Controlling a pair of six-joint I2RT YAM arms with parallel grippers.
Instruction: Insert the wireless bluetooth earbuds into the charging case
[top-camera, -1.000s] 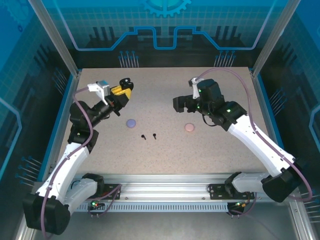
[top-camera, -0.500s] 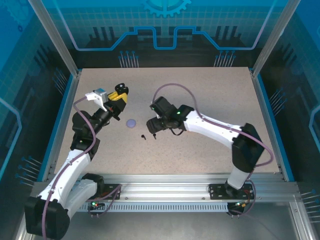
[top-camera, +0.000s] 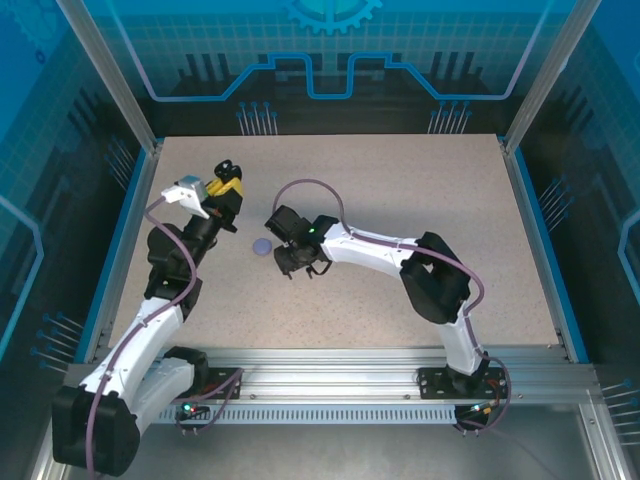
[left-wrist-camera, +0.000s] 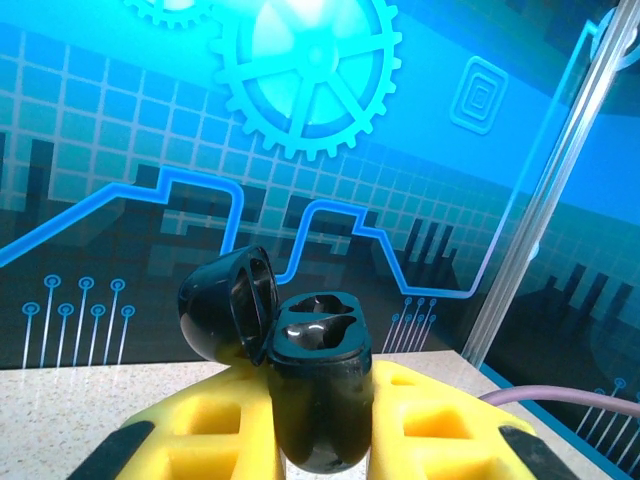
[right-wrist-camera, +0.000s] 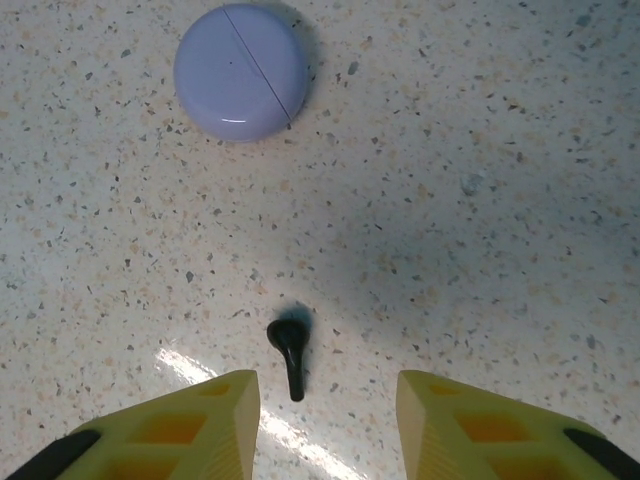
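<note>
A black charging case (left-wrist-camera: 318, 400) stands upright between the yellow fingers of my left gripper (left-wrist-camera: 322, 445), which is shut on it. Its lid (left-wrist-camera: 225, 305) hangs open to the left and both sockets look empty. From above, the left gripper (top-camera: 228, 186) holds the case (top-camera: 227, 168) raised over the table's back left. My right gripper (top-camera: 290, 264) hangs low over the table centre-left. Its jaws (right-wrist-camera: 325, 405) are open. One black earbud (right-wrist-camera: 288, 352) lies on the table between the fingers, closer to the left finger (right-wrist-camera: 205, 425), untouched.
A round purple case (right-wrist-camera: 241, 71), closed, lies just beyond the earbud; from above the purple case (top-camera: 261, 246) sits left of the right gripper. The right arm (top-camera: 380, 250) stretches across the middle of the speckled table (top-camera: 450, 190). Blue walls and metal posts enclose the table.
The right arm swung from the right half of the table leftward and came down over the black earbud, its jaws narrowing. The left gripper shifted slightly left and back with the case.
</note>
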